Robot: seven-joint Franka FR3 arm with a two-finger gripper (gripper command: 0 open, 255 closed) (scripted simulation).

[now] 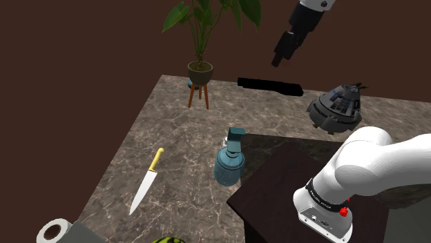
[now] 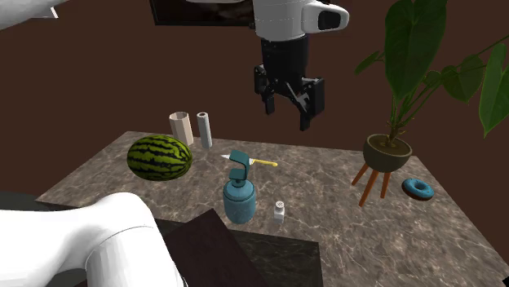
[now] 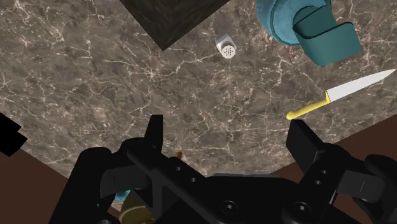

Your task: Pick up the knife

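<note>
Shows black claw spread apart, high above marble tabletop; yellow-handled knife lying flat at lower left of shoulder view, near spray bottle.

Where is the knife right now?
The yellow-handled knife lies flat on the marbled brown tabletop, to the shoulder view's left of the teal spray bottle.
</note>
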